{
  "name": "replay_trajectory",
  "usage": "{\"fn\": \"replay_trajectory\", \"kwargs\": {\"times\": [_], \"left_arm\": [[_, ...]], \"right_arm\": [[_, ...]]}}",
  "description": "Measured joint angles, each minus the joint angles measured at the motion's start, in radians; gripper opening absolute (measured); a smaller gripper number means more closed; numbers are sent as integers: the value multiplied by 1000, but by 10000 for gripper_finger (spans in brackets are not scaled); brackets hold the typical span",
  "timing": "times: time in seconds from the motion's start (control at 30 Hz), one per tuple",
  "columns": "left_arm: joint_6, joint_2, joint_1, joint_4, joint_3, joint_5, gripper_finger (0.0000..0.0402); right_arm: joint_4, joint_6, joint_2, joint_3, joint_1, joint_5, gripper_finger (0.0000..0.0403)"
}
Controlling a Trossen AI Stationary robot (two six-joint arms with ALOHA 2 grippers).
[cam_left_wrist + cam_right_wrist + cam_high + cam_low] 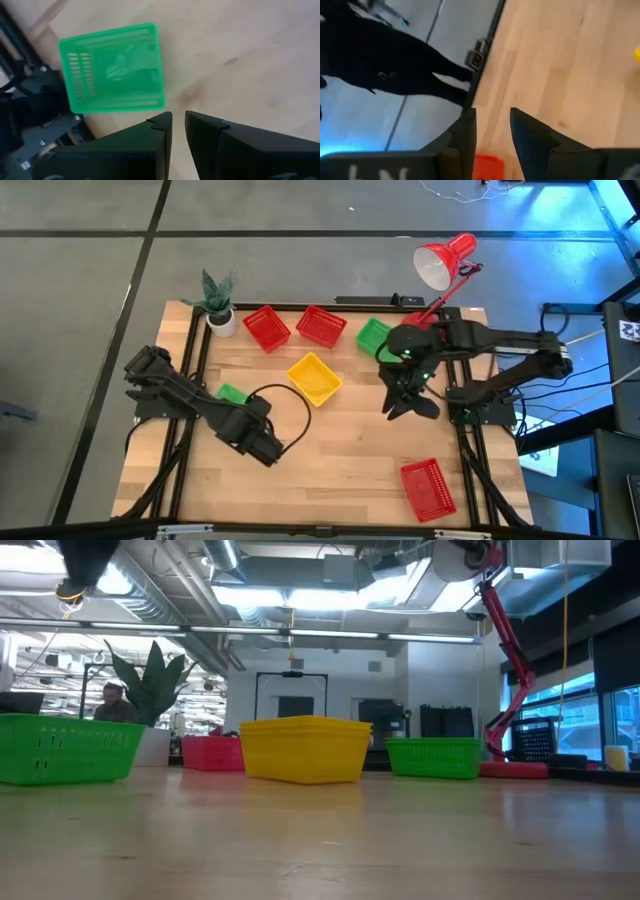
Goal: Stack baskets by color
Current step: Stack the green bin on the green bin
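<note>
Baskets stand on their bases on the wooden table (350,450). Two red ones (265,328) (321,325) and a green one (372,335) are at the far edge. A yellow one (314,378) is mid-table. A second green one (232,393) (112,67) is at the left. A third red one (428,488) is near right. My left gripper (263,444) (178,122) points down beside the left green basket; a narrow gap separates its fingers, with nothing in it. My right gripper (407,405) (492,125) hangs open and empty above the table's right half.
A small white potted plant (219,305) stands at the far left corner. A red desk lamp (445,262) leans over the far right corner. In the low view the yellow basket (303,748) stands in the middle, with green baskets (65,748) (435,756) on either side. Bare wood lies at near centre.
</note>
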Motion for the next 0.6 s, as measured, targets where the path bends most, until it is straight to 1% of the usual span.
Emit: {"fn": "replay_trajectory", "kwargs": {"times": [0.17, 0.33, 0.5, 0.6], "left_arm": [[8, 0, 30, 81, -141, 10, 43], [9, 0, 49, 164, -272, 5, 43], [10, 0, 60, 249, -356, -3, 43], [45, 0, 67, 318, -385, -4, 43]], "right_arm": [[45, 61, -35, 0, 27, 24, 117], [57, 113, -39, 0, 33, 28, 117], [58, 157, -39, 0, 33, 45, 117], [61, 162, -39, 0, 33, 45, 117]]}}
